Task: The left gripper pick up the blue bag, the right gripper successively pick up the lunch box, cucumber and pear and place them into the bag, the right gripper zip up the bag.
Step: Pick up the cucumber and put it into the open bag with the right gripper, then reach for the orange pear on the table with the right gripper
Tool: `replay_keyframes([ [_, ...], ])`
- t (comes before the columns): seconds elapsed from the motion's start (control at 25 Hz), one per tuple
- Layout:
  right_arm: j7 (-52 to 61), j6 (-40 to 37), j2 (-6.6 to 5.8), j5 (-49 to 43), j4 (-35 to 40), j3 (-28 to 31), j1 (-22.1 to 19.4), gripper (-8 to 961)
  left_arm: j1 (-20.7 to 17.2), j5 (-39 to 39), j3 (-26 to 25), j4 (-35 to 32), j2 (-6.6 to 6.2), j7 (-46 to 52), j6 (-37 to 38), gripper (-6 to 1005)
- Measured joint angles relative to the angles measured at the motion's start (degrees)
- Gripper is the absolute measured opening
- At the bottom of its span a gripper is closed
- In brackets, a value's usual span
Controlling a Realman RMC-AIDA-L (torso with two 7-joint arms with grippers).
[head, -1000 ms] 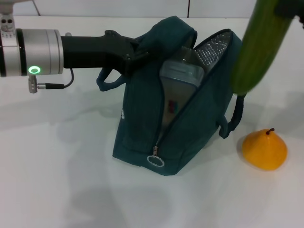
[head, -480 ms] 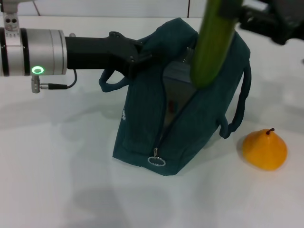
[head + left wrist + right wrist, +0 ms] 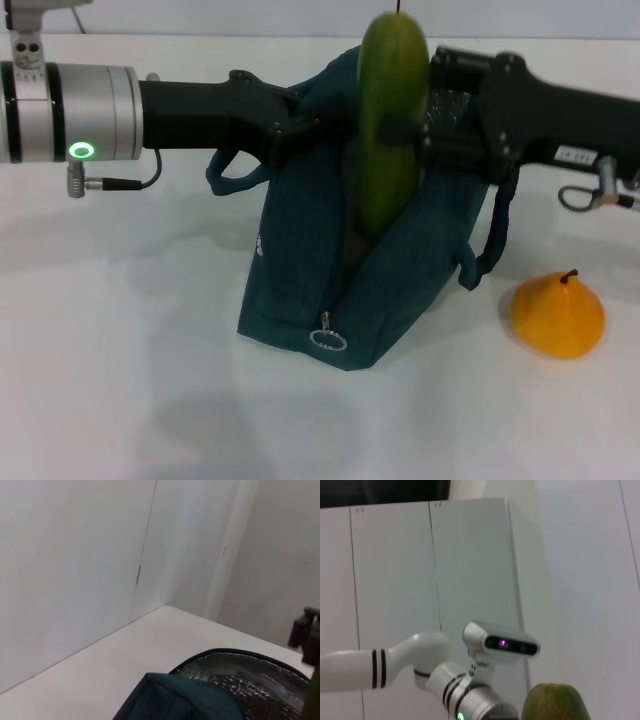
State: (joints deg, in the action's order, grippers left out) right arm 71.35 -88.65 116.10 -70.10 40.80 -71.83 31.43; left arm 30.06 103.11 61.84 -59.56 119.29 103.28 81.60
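Note:
The blue bag point(image 3: 300, 250) stands on the white table with its zipper open. My left gripper point(image 3: 298, 118) is shut on its upper left edge and holds that side up. The cucumber point(image 3: 392, 120) stands nearly upright over the opening, its lower end dipping between the bag's sides. My right gripper point(image 3: 414, 132) reaches in from the right and is shut on its middle. To the right of the bag, the pear point(image 3: 557, 315) rests on the table. The lunch box is hidden. The bag's silver lining point(image 3: 240, 685) shows in the left wrist view, the cucumber tip point(image 3: 555, 702) in the right wrist view.
The zipper's ring pull point(image 3: 327, 340) hangs at the bag's front lower end. One loop handle point(image 3: 497, 240) droops on the right side under my right arm, another handle point(image 3: 228, 178) on the left. White table point(image 3: 120, 380) lies in front.
My right gripper carried the cucumber from the upper right leftward over the bag and turned it upright; its lower end now sits in the opening. The lunch box seen earlier is now covered.

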Motion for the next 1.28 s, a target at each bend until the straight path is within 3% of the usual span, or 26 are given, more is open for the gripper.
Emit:
replay_keyframes([
  [0.32, -10.5, -2.9, 0.07, 7.7, -6.2, -3.0, -2.1, 611, 0.0, 0.1, -0.2, 0.3, -0.01, 0.0, -0.2, 44],
  [0.68, -11.3, 0.6, 0.07, 9.4, -6.7, -5.4, -2.3, 611, 0.7, 0.3, -0.2, 0.3, -0.03, 0.0, -0.8, 43],
  [0.8, -12.3, -0.6, -0.06, 11.0, -6.4, -5.0, -3.2, 721, 0.7, 0.4, -0.2, 0.3, -0.03, 0.0, -0.9, 43],
  [1.08, -21.0, -10.5, -0.71, 15.5, -6.3, -1.6, -10.7, 886, 0.6, 0.6, -0.2, 0.4, -0.02, 0.0, -1.5, 44],
  [1.28, -32.8, -12.8, -0.81, 15.5, -14.5, 0.4, -16.9, 880, 0.6, 1.2, -0.2, 0.5, 0.01, 0.0, -2.6, 44],
])
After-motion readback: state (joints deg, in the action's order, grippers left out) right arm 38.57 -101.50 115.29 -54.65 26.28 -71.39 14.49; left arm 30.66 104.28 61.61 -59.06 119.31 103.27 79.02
